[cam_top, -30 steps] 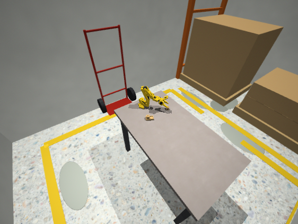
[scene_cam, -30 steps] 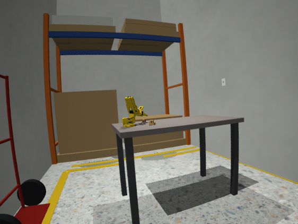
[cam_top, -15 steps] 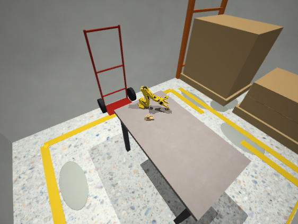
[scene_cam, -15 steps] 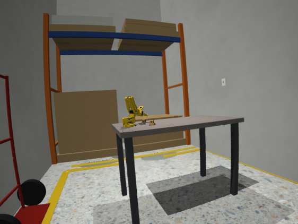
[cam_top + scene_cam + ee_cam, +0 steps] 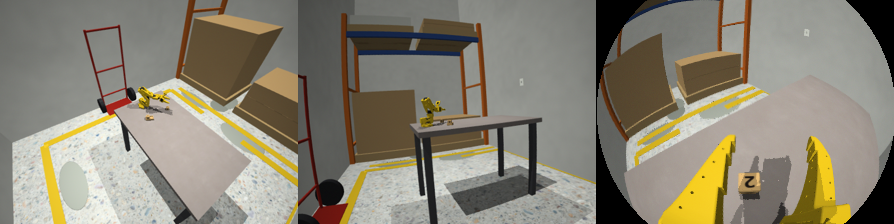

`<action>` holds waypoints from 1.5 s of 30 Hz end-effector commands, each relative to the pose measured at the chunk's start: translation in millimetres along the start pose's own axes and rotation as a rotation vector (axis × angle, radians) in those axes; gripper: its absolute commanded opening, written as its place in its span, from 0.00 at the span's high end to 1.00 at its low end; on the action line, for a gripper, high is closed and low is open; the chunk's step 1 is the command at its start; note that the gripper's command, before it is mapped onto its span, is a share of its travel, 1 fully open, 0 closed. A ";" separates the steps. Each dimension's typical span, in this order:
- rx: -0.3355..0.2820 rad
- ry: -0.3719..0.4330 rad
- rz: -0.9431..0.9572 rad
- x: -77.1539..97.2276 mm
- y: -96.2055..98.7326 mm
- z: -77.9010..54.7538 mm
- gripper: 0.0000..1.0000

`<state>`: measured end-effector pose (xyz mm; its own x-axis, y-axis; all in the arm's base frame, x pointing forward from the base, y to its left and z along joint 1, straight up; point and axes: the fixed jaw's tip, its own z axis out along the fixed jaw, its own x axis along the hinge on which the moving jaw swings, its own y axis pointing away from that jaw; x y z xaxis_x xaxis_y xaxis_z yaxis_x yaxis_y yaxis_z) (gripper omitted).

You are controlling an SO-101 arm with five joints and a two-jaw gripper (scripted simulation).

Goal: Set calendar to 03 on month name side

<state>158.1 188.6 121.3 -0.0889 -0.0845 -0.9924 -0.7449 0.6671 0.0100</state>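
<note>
Jaws of the little yellow arm [image 5: 145, 97] stand partly open and hold nothing. They hang up in the air over the worktop [image 5: 185, 148]. Down below, between the two yellow fingers, a wooden cube [image 5: 749, 183] sits on the worktop by itself, with a 2 on top. Off to the side, near the arm, the wooden tray [image 5: 149, 117] lies on the worktop with something small in it, too tiny to read.

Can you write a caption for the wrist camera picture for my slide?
Open gripper above a small wooden cube showing a 2, lying on the table.
</note>
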 end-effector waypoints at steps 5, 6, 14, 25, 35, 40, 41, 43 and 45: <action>0.005 -0.233 -0.008 -50.8 -1.0 -12.0 0.65; 0.005 -0.245 -0.008 -53.0 -1.0 -12.9 0.65; 0.005 -0.262 -0.008 -56.6 -0.9 -14.4 0.65; 0.003 -0.225 -0.007 -57.2 -0.6 -9.7 0.65; -0.001 -0.118 -0.004 -58.4 0.5 2.1 0.65; -0.004 -0.013 -0.001 -58.9 1.7 11.5 0.65; -0.005 0.011 -0.001 -58.9 2.0 13.3 0.65; -0.007 0.061 0.000 -58.9 2.6 16.8 0.65; -0.008 0.114 0.001 -58.8 3.3 19.9 0.65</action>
<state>170.5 202.9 166.3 -0.1246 -0.1247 -0.9843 -0.7452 0.6668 0.0099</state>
